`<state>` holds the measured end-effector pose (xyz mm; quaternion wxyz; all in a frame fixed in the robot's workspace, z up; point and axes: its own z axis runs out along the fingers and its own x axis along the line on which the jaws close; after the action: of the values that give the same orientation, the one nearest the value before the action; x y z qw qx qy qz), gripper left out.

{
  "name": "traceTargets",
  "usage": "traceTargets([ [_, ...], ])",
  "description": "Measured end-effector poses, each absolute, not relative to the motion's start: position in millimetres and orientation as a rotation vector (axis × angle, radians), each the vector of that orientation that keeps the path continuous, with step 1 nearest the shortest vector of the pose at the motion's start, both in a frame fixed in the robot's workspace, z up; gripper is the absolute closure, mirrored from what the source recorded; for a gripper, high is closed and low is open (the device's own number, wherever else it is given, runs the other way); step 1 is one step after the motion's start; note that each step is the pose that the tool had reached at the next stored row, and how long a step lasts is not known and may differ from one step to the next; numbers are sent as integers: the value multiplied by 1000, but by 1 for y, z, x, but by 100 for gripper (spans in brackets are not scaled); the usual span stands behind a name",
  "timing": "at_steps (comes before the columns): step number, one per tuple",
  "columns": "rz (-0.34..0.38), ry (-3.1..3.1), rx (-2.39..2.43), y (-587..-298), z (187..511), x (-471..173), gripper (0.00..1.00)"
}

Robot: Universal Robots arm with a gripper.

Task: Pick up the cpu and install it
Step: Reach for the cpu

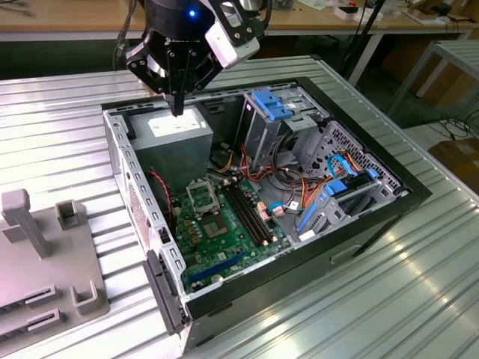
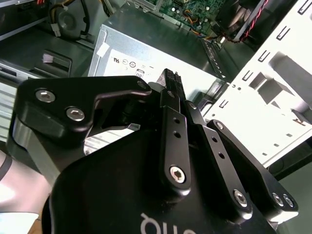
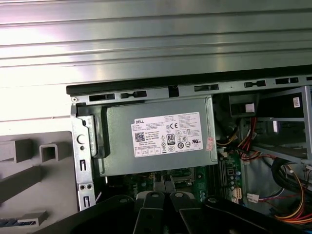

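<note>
Bench [image 1: 60, 134]: ribbed slats of bright aluminium.
Fixture [image 1: 37, 277]: matt grey moulded block with upright posts and slots, at the bench's edge on the exterior view's left.
Computer case [image 1: 120, 142]: open box of perforated sheet steel in a black frame, mid-bench; it holds the parts listed below.
Power supply [image 1: 183, 149]: smooth grey metal box with a white label, in the case's far corner.
Gripper [image 1: 178, 111]: black linked fingers pressed together, nothing seen between them; points straight down above the power supply.
Motherboard [image 1: 224, 247]: green board, flat on the case floor.
Socket [image 1: 200, 196]: silver-framed square beside the power supply.
Cpu: whether it lies inside the socket frame cannot be told.
Drive cage [image 1: 269, 112]: grey steel with blue plastic latches.
Wiring [image 1: 307, 183]: orange, red and blue leads.
</note>
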<state>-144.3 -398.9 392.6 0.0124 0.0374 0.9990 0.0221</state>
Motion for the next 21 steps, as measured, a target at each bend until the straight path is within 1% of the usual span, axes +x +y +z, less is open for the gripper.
traceTargets([
  [21, 69, 3114, 117, -399, 392, -150, 89],
])
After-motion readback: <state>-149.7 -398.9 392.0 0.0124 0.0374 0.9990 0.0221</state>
